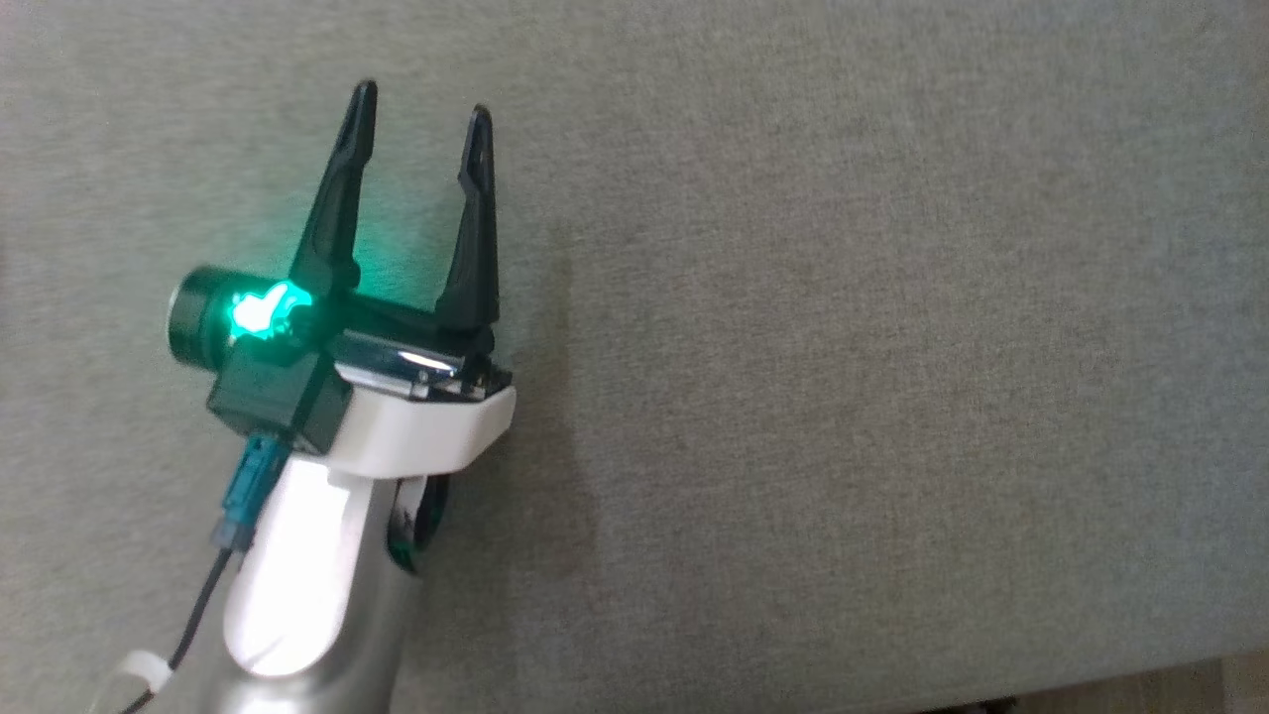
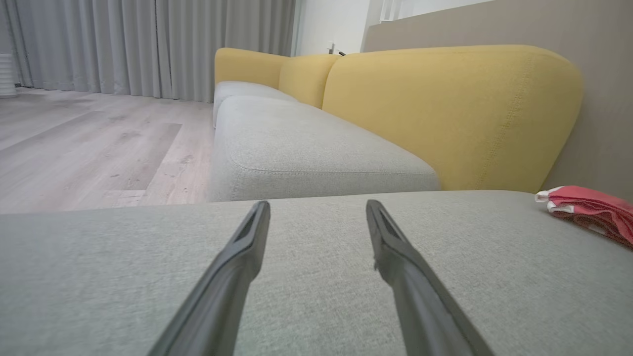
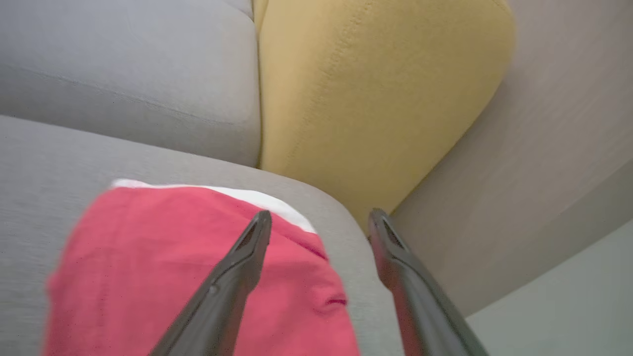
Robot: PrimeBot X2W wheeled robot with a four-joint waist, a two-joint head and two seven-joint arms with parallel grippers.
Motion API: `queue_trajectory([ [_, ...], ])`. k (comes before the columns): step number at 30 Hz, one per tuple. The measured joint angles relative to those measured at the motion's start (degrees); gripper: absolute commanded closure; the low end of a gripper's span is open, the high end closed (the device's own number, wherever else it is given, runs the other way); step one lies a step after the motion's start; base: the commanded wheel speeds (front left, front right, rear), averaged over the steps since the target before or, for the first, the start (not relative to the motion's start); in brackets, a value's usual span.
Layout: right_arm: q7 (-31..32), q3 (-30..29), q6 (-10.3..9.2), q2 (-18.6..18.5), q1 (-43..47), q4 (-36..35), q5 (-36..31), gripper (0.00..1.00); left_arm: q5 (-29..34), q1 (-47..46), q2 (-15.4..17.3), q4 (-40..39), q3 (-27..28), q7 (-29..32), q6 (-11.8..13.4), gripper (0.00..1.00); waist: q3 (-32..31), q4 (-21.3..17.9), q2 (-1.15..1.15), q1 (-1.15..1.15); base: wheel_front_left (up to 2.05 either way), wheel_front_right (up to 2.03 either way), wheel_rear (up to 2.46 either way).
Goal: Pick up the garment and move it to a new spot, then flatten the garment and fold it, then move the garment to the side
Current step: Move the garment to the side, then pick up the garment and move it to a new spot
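I see my left gripper point(image 1: 423, 100) over the middle of the grey seat cushion point(image 1: 843, 347), fingers spread and empty. My right gripper point(image 3: 321, 214) hangs over the cushion's corner by the yellow backrest point(image 3: 371, 99), its fingers also apart. The folded red garment point(image 3: 173, 257) lies flat at that corner.

Text, brands, numbers, signs: none can be read.
Garment point(image 3: 148, 257): no print or label legible on its red cloth or white edge.
Left gripper point(image 1: 423, 100): no marking legible on its housing or fingers.
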Motion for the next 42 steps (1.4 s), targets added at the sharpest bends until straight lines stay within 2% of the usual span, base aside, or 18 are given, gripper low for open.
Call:
queue_trajectory([
  [5, -2.63, 1.38, 0.00, 8.53, 5.95, -3.59, 1.08, 0.00, -2.20, 3.25, -0.01, 1.78, -0.25, 0.00, 1.53, 0.00, -4.62, 1.69, 0.00, -0.01, 0.00, 0.00, 0.00],
  [12, -5.52, 10.54, 0.00, 19.65, 14.94, -5.56, 4.17, 0.00, -4.75, 9.89, 0.01, 6.72, 0.16, 0.01, 3.50, 0.00, -14.19, 3.72, 0.00, -0.02, 0.00, 0.00, 0.00],
  [16, -5.66, 14.93, 0.00, 24.38, 22.07, -7.02, 5.13, 0.00, -5.05, 13.32, 0.03, 9.36, 0.51, 0.02, 4.16, 0.00, -20.39, 4.87, 0.00, -0.03, 0.00, 0.00, 0.00],
  [24, -5.81, 15.15, 0.00, 29.60, 31.87, -16.11, 4.59, 0.00, -4.28, 18.13, 0.19, 12.33, 2.10, 0.25, 4.90, 0.00, -30.31, 7.37, 0.01, -0.03, 0.00, 0.00, 0.00],
  [29, -5.81, 14.95, 0.00, 31.18, 37.04, -17.16, 3.91, 0.00, -4.45, 22.32, 0.29, 12.29, 2.87, 0.26, 4.97, 0.00, -34.51, 8.29, 0.01, -0.03, 0.00, 0.00, 0.00],
  [42, -5.81, 13.28, 0.00, 32.07, 38.35, -15.75, 2.94, 0.00, -3.37, 23.87, 0.30, 12.26, 3.24, 0.26, 4.45, 0.00, -36.55, 8.81, 0.01, -0.01, 0.00, 0.00, 0.00],
])
